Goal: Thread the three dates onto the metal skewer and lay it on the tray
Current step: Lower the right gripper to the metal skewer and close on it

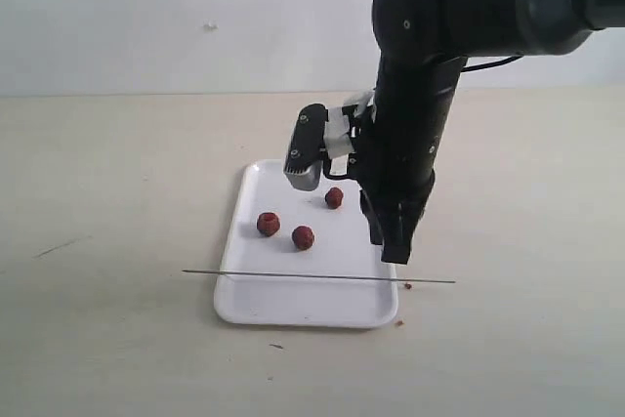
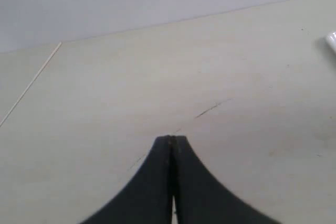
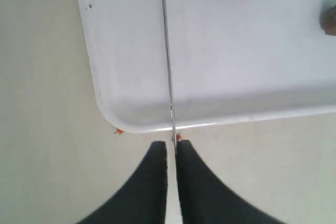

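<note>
Noted right pincer (image 3: 171,144) slightly apart above metal skewer (image 3: 166,51), unclamped; left pincer (image 2: 171,138) together. Risk: skewer rolling off tray (image 3: 131,51) rim on closing, grasp missed.

I see a pale beige table (image 1: 117,339) carrying 1 white tray (image 1: 293,308), with tiny reddish crumbs (image 1: 407,286) beside its corner.

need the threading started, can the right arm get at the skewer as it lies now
Probably yes. The right gripper hangs right by the end of the metal skewer that juts past the tray, jaws slightly apart and in line with the rod. Nothing lies between them.
</note>
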{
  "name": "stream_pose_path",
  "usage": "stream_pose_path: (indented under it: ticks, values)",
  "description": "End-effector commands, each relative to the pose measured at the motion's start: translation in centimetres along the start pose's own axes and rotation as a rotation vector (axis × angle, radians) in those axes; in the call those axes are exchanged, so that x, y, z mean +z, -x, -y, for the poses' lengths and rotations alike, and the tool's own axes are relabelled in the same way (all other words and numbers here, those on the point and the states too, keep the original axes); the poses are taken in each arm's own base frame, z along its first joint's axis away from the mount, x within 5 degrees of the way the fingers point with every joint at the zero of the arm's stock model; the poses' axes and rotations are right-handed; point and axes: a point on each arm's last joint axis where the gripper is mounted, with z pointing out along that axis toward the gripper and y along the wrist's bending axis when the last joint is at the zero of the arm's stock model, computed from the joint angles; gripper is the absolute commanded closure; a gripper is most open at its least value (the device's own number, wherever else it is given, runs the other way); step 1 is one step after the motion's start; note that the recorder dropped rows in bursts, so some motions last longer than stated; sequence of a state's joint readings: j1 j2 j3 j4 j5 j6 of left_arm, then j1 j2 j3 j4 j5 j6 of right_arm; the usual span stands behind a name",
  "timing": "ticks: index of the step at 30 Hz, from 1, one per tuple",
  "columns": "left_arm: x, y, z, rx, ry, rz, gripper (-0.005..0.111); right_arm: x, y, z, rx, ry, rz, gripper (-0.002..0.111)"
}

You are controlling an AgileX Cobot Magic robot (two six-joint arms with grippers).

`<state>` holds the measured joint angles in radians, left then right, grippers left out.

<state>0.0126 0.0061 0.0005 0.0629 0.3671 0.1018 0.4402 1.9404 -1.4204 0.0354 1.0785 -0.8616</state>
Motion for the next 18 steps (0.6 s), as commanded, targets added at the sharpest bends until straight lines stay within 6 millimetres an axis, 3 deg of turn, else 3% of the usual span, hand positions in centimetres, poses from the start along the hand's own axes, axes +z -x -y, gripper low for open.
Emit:
stream_pose_path:
  ticks: [1, 6, 18]
  values:
    - [0.0, 0.1, 0.0, -0.003, 0.006, 0.015, 0.107, 1.7, 0.8, 0.4, 0.02, 0.01, 0.039, 0.08]
    - [0.0, 0.1, 0.0, -0.003, 0.006, 0.015, 0.107, 3.7, 1.2, 1.0, 0.051, 0.004, 0.044, 0.068]
    - [0.0, 0.1, 0.0, -0.003, 0.006, 0.015, 0.107, 6.5, 1.2, 0.9, 0.063, 0.063, 0.005, 0.068]
